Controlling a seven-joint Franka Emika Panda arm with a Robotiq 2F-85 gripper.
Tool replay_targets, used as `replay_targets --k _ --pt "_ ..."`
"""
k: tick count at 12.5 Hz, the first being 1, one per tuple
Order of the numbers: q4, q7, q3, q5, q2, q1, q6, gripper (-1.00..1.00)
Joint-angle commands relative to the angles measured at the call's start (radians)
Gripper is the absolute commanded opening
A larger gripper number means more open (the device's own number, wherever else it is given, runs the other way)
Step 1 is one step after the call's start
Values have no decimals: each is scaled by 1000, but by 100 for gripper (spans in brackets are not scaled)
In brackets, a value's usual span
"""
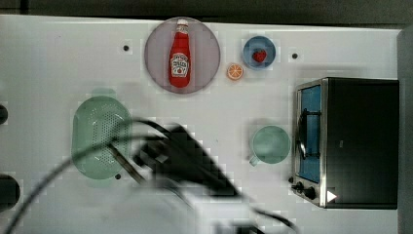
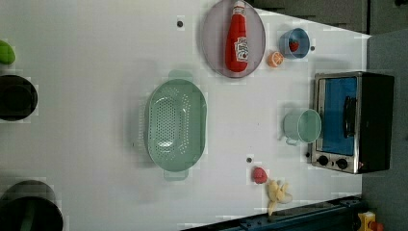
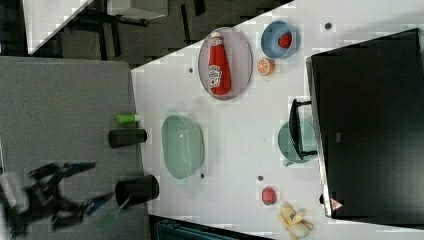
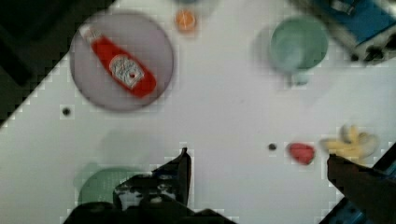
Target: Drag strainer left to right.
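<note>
My tool (image 4: 254, 161) hangs above the counter (image 1: 58, 53) with its fingers spread apart, clamped on nothing. The strainer (image 1: 101, 139) sits empty at the top view's left, well apart from the mug (image 1: 271, 144), which stands just beside the oven (image 1: 348, 141) at the top view's right. The drag has not begun, I judge. The risks: if I hook only the thin rim, the light plastic could tip or slip free; if I push off-centre, the oval could spin instead of sliding; and a long pull across could run it into the mug and shove that against the oven. As for containers, the plate (image 1: 158, 58) holds a ketchup bottle (image 1: 180, 56) lying flat, the blue bowl (image 1: 251, 46) holds a strawberry (image 1: 259, 55), and the mug looks empty. An orange slice (image 1: 234, 71) lies between plate and bowl.
</note>
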Motion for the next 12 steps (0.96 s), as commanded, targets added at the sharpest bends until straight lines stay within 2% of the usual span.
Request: replay_targets --k 1,6,9,12 --pt "-92 283 165 -2 148 40 98 100" --pt "-96 780 375 -2 386 43 353 100" --pt "-100 981 432 -8 540 45 485 100" --pt "-104 1122 442 -12 696 56 624 100"
